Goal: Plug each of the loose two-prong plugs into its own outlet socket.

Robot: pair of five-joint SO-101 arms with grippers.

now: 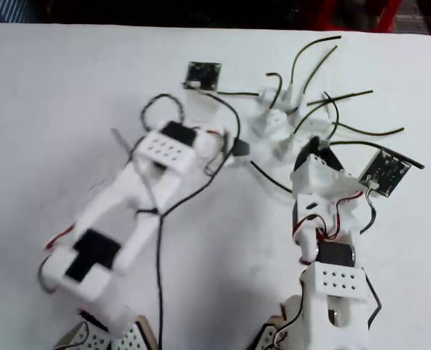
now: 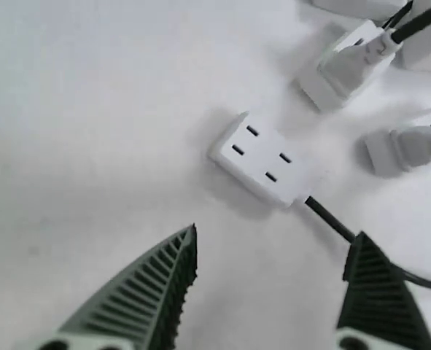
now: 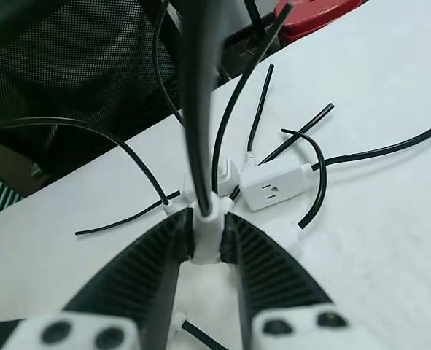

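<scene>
**One plug in hand, two sockets seen filled**

Nearest the arms, the right gripper (image 3: 208, 219) is clamped narrowly on a white two-prong plug (image 3: 206, 237). The plug's black cord (image 3: 197, 109) rises straight up from between the jaws. The plug is seated in no socket; whether its prongs touch the table cannot be told. The left gripper (image 2: 277, 233) is spread wide and holds nothing. It hangs just short of a white outlet block (image 2: 262, 157) that lies flat on the surface, and all four slots of that block are open.

Just beyond the block a corded plug body (image 2: 346, 65) is seen, with another beside it. Each is already seated in an outlet block. Past the held plug lies a small socket piece (image 3: 270, 186), its face unfilled, among crossing cords.

From this the task is judged well under way. One plug has been picked up and two are shown plugged in. The held plug remains to be seated, and any other loose ones remain to be gathered and matched to sockets.

The work is laid out on a plain white table (image 1: 62, 87). Stiff black cord ends (image 1: 361, 131) sprawl toward its far side. Beyond the far edge a dark mesh chair (image 3: 69, 65) and a red object (image 3: 317, 11) can be seen.
</scene>
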